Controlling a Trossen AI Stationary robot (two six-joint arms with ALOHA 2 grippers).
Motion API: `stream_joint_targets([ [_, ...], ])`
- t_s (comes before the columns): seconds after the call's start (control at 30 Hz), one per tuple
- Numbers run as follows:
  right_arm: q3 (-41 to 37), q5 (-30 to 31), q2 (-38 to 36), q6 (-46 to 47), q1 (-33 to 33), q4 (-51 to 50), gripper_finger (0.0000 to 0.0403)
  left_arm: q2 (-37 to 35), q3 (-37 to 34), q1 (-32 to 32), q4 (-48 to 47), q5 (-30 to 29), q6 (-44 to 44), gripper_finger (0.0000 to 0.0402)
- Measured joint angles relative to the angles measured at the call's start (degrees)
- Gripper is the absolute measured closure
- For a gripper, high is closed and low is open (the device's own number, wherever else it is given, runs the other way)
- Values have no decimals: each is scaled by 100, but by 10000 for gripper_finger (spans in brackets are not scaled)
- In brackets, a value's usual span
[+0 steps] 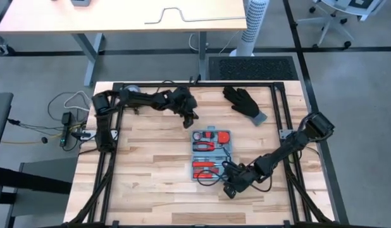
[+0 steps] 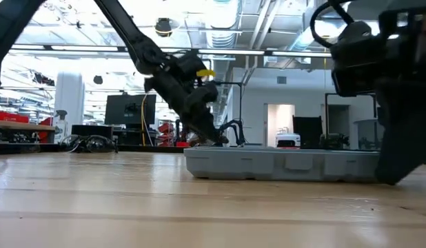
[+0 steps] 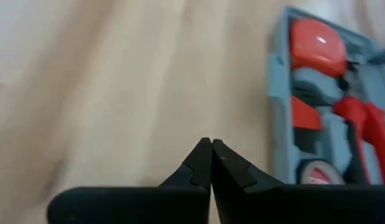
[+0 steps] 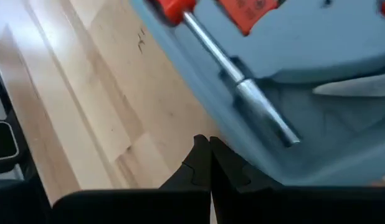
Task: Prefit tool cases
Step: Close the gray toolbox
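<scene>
Tool case [image 1: 212,155] lies open near table centre, red-handled tools [image 1: 208,166] seated in its slots. Right gripper [image 1: 232,185], fingers pressed together and empty, sits at the case's near right corner; a low sweep could shove the case or dislodge a tool. Left gripper [image 1: 193,119], likewise closed on nothing, hovers just beyond the far left corner. Black glove [image 1: 245,102] lies far right. Bare wood left of the case gives room; frame rails bound both sides
</scene>
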Motion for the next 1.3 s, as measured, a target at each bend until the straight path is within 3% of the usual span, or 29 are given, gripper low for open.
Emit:
stream_joint_targets([
  [0.1,8,-21,13,23,-121,-53,403,382,242,-30,-5,465,-21,402],
  [0.23,10,32,13,-120,-368,-157,403,586,509,-124,-687,892,39,402],
  [0.5,8,-201,16,-826,-906,-167,403,367,530,-368,-3083,1326,914,402],
  [0.63,-9,-290,14,-1157,-1171,-211,403,74,98,-566,-3537,1385,1048,402],
  [0.77,-86,-473,5,-1439,-1427,-153,403,-410,-795,-708,-3096,1669,659,402],
  [0.9,-90,-762,3,-1842,-1728,-140,403,-994,-1912,-855,-1715,1725,-272,402],
  [1.1,-116,-665,-332,-2144,-1988,-583,403,-1895,-3172,-1127,99,1183,-1765,402],
  [1.3,-141,-555,-931,-2227,-2080,-1189,403,-2326,-3552,-1360,895,574,-2321,402],
])
